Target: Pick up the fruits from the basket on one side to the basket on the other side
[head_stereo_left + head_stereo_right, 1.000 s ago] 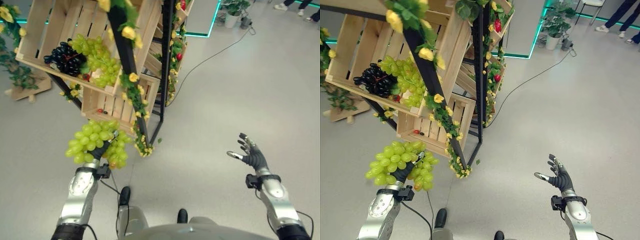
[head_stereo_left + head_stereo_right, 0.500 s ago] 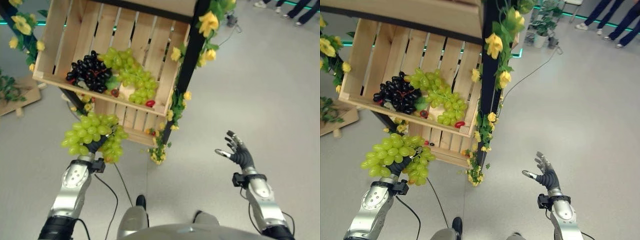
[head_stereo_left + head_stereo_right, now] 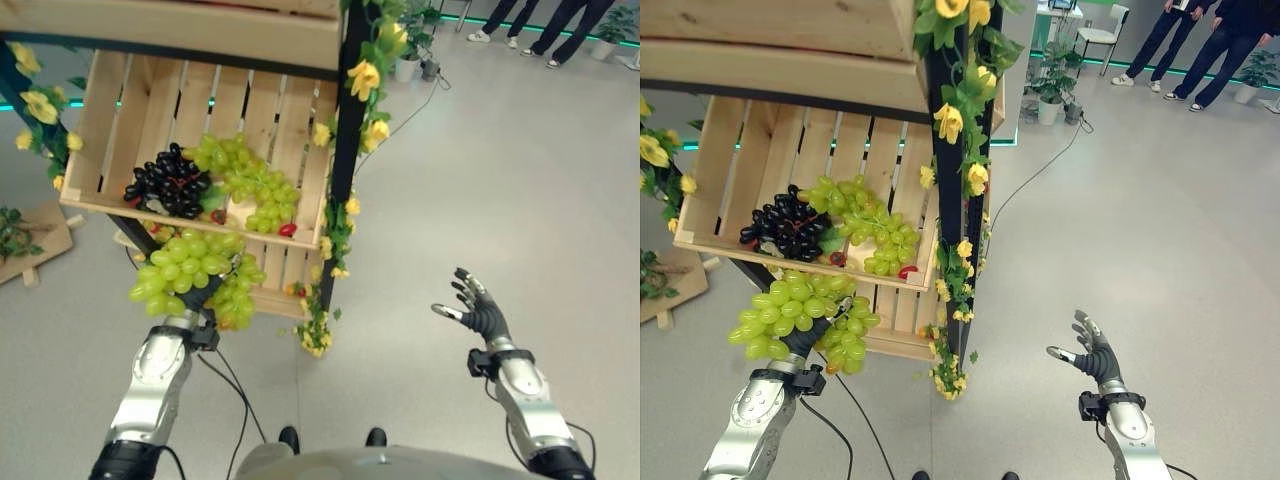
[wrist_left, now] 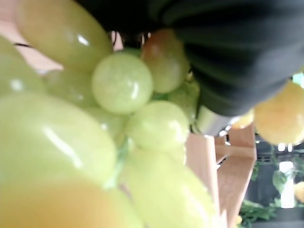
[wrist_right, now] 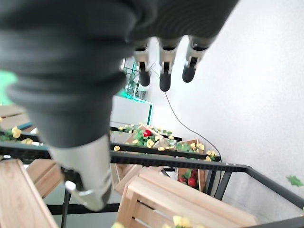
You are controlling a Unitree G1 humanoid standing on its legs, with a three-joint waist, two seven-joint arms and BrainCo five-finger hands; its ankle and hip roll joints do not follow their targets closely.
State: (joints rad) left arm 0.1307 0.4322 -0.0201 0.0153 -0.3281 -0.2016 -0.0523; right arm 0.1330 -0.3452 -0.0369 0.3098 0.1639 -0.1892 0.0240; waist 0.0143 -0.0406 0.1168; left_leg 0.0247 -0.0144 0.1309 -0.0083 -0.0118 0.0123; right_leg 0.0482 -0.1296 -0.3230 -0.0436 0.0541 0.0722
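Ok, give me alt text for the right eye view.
The robot's left hand holds a bunch of green grapes below a slatted wooden crate of dark and green grapes. Its right hand hangs open above grey floor.

Black flower-trimmed rack [image 3: 948, 180], tilted wooden crate [image 3: 760, 160] holding black grapes [image 3: 780, 225], green grapes [image 3: 865, 220], perhaps small tomatoes [image 3: 906, 271]

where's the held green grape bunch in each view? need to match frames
Left eye view: green grape bunch in the left hand, just below the wooden crate.
Right eye view: the bunch at lower left, under the crate's front edge.
Left wrist view: grapes very close beside the hand's dark cover.
Right wrist view: not in it.
Shared landmark: the black grapes in the crate, in both eye views.
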